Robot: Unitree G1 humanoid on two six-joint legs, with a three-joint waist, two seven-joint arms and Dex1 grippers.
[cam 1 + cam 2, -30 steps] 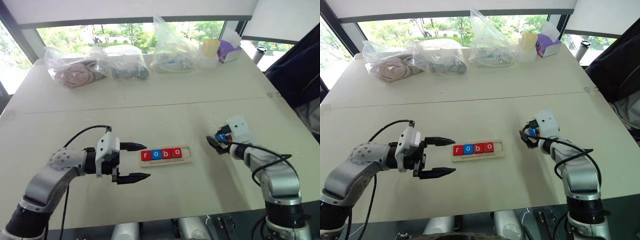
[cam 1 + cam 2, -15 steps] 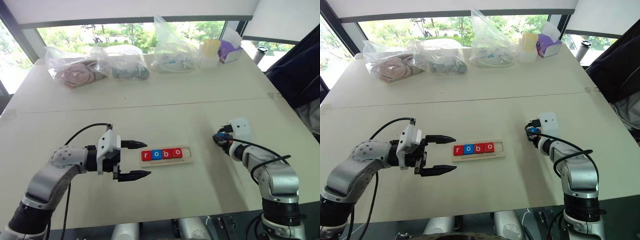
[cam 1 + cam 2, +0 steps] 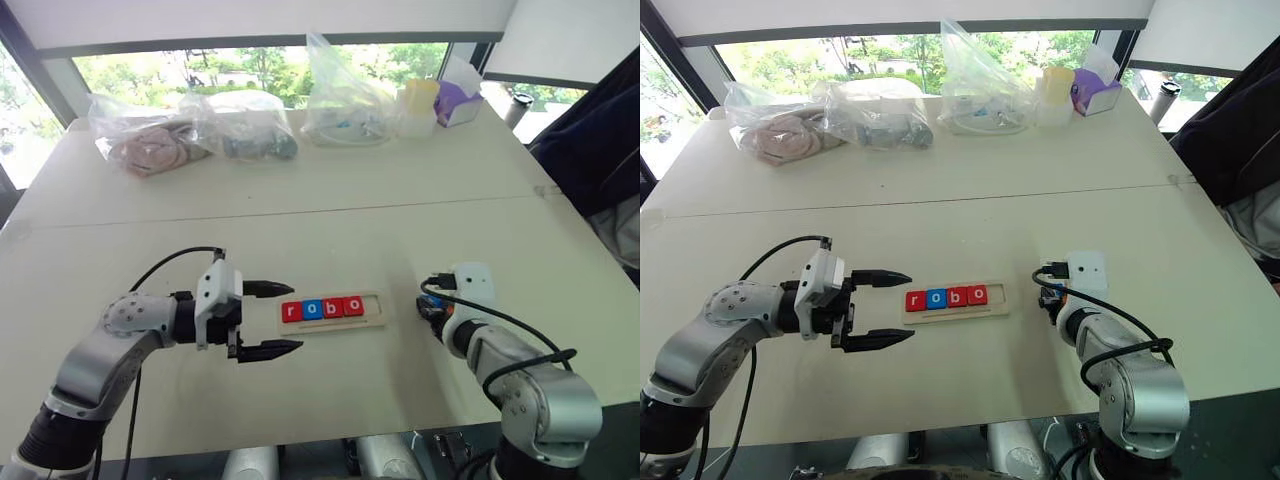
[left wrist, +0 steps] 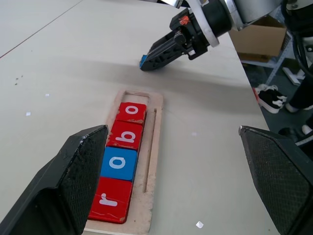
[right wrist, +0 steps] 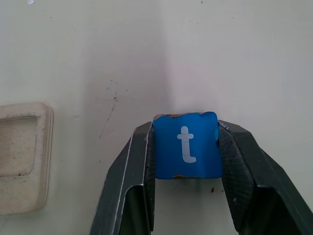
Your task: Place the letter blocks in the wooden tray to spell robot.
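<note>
The wooden tray (image 3: pixel 331 324) lies in the middle of the table with four letter blocks in its slot: red r (image 3: pixel 291 311), blue o (image 3: pixel 312 309), red b (image 3: pixel 332 307), red o (image 3: pixel 352 305). Its right end (image 5: pixel 19 161) is an empty recess. My right gripper (image 5: pixel 186 128) is shut on the blue t block (image 5: pixel 186 145), just above the table and to the right of the tray. The right gripper (image 4: pixel 146 62) points down at the tabletop past the tray's far end. My left gripper (image 3: pixel 294 318) stands open at the tray's left end, one finger on each side of it.
Several clear plastic bags (image 3: pixel 240 125) with contents, a yellow cup (image 3: pixel 420 100) and a purple box (image 3: pixel 458 100) line the table's far edge. Dark cloth (image 3: pixel 600 140) hangs at the right. A seam (image 3: pixel 300 215) crosses the tabletop.
My right gripper has shut on the blue t block and moved nearer to me and left, toward the tray's right end. The left arm has kept still.
</note>
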